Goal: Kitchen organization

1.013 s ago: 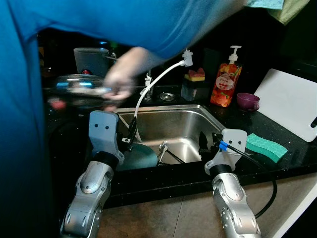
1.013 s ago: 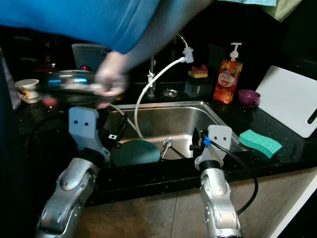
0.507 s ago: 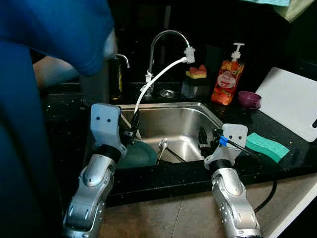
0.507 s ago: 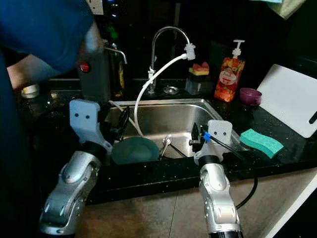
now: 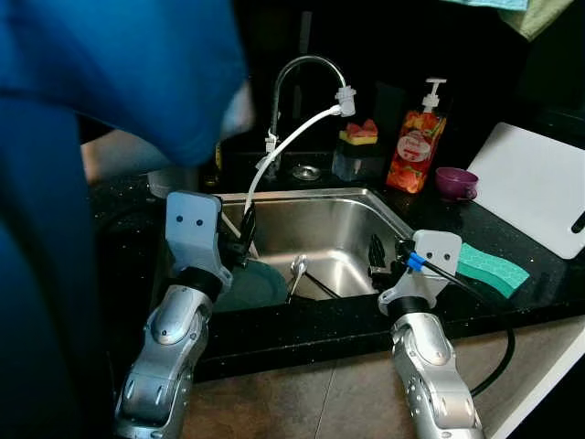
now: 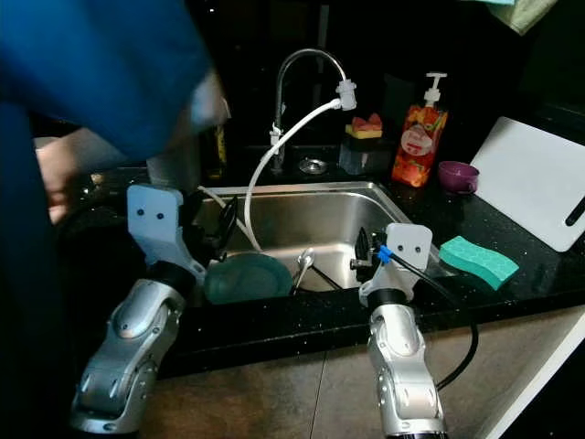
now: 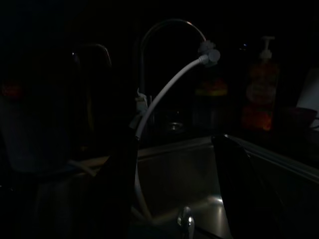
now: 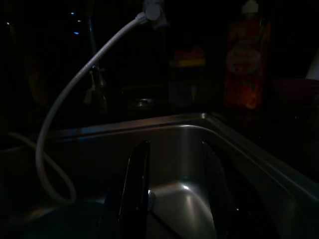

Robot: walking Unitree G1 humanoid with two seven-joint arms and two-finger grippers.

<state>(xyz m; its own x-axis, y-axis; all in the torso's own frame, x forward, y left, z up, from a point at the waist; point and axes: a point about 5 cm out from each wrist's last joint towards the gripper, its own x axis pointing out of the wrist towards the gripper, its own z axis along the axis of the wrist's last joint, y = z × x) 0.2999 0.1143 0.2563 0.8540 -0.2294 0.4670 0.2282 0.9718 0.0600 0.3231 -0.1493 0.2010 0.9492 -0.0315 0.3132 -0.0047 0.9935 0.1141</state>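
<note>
A steel sink (image 5: 352, 212) lies in front of me, with a teal plate (image 5: 253, 285) and a metal utensil (image 5: 296, 271) on its floor. My left gripper (image 5: 243, 230) hovers at the sink's left rim above the plate, open and holding nothing; its wrist view shows the dark fingers (image 7: 119, 189) well apart. Over the sink's near right corner, my right gripper (image 5: 376, 255) is open too, with its fingers (image 8: 133, 191) spread. A curved faucet (image 5: 304, 62) carries a white hose (image 5: 285, 149) that drops into the basin.
A person in a blue top (image 5: 82, 137) leans over the counter on my left, forearm (image 5: 123, 155) stretched across it. Behind the sink stands an orange soap bottle (image 5: 409, 151). A purple cup (image 5: 455, 183), a green sponge (image 5: 492, 268) and a white cutting board (image 5: 539, 187) lie to the right.
The person carried a glass lid away from above the sink's left side and now bends over the left counter. Both arms have barely moved.
</note>
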